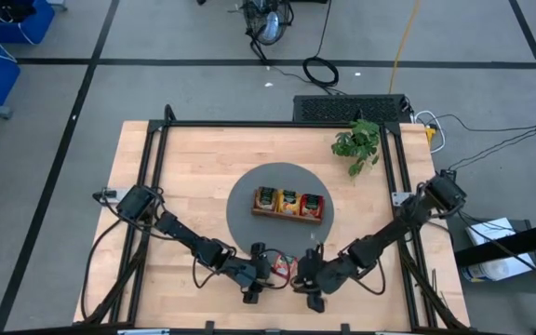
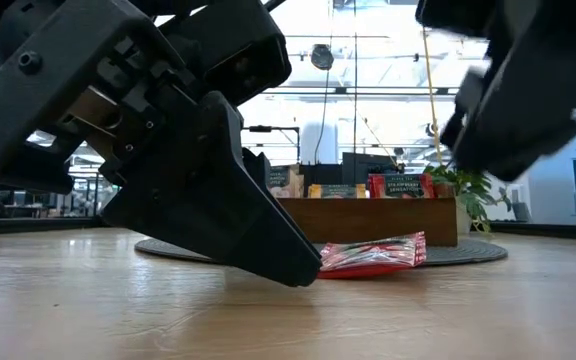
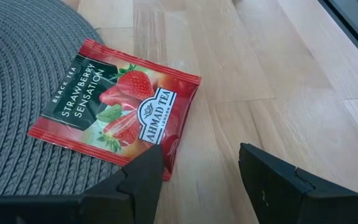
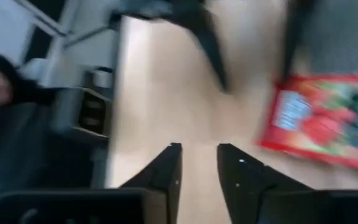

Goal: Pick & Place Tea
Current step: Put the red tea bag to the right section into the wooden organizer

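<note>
My left gripper [image 3: 197, 171], jaws spread and empty, sits nearest the red tea sachet [image 3: 117, 106] at the mat's front edge, half on the grey mat [image 3: 17, 74], its long axis running ahead-left.

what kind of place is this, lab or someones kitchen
Most likely a robotics lab or workshop, not a kitchen: a metal-framed wooden workbench stands on a grey floor with taped lines and loose cables, and the low view shows high industrial ceiling lights.
</note>
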{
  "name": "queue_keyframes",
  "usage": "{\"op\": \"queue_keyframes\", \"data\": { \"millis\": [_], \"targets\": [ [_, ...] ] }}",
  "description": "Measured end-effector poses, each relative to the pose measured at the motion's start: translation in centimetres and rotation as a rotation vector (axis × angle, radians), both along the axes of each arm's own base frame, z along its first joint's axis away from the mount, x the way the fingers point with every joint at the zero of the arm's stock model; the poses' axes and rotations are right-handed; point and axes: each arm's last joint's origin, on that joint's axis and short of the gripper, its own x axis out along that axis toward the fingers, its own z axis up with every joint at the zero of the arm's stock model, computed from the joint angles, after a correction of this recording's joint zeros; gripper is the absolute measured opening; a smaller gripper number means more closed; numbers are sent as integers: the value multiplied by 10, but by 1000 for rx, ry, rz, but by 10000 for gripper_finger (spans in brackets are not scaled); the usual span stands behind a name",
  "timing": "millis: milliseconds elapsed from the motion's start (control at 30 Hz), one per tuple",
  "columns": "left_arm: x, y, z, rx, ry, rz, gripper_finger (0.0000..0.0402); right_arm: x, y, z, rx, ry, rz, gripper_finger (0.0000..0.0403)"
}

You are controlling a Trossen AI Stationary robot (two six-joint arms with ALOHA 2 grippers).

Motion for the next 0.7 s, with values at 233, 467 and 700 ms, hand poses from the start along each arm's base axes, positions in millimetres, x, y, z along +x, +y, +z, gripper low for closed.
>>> {"op": "queue_keyframes", "data": {
  "millis": [233,467,700],
  "targets": [
    [-1,0,-1,-2,6,-5,214,-2,-23,-17,-10,122,-155,147],
    [-1,0,-2,-1,14,-26,214,-10,-49,-36,112,192,-315,180],
    [-1,0,-2,0,15,-34,214,-20,-60,-48,223,178,-340,181]
  ]
}}
